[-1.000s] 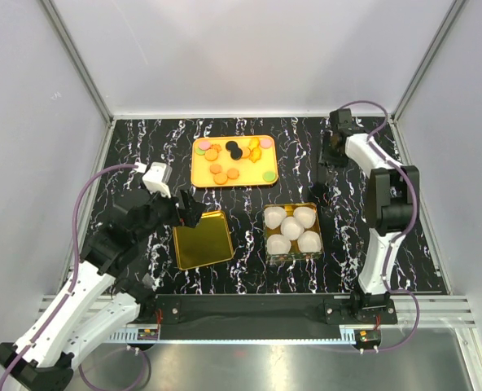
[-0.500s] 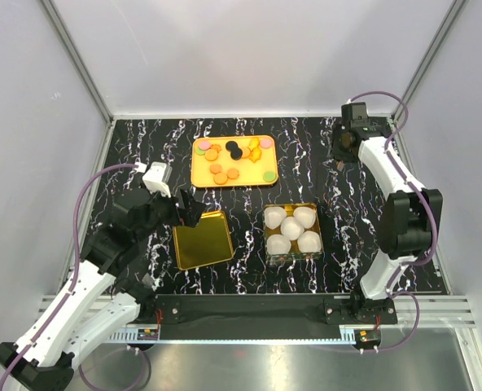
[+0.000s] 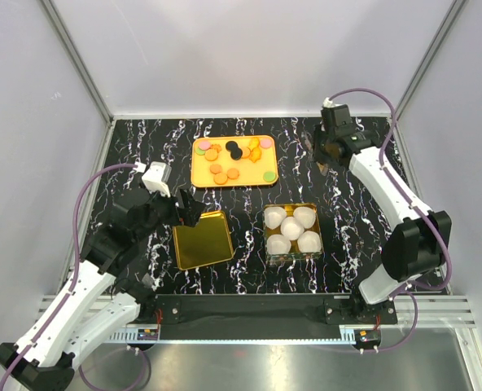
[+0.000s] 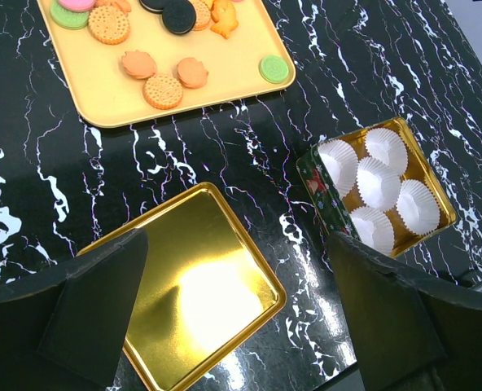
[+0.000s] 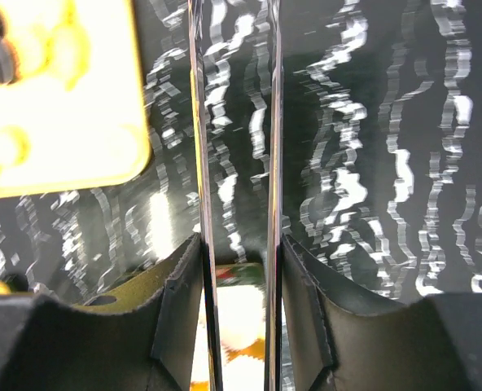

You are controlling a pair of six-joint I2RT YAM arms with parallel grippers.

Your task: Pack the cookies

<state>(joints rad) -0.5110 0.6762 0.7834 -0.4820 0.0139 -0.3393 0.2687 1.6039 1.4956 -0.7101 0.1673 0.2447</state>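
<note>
The cookies (image 3: 233,161) lie on an orange tray (image 3: 199,181) at the back centre: mostly orange discs, with black, pink and green ones. They also show in the left wrist view (image 4: 164,90). My right gripper (image 3: 324,153) hovers right of the tray. In its wrist view (image 5: 239,252) it is shut on a pair of thin shiny tongs (image 5: 200,122), whose two blades point forward over the marble. My left gripper (image 3: 190,209) is open and empty above a gold lid (image 3: 202,239), as its wrist view (image 4: 237,269) shows.
A gold tin (image 3: 271,252) holding several white paper cups (image 3: 292,228) stands right of the lid; it also shows in the left wrist view (image 4: 310,175). The tray's corner (image 5: 62,122) is at the upper left of the right wrist view. White walls enclose the black marble table.
My right arm has swung: its wrist went toward the back right, then came left toward the tray, and its elbow moved right. The left arm has not moved.
</note>
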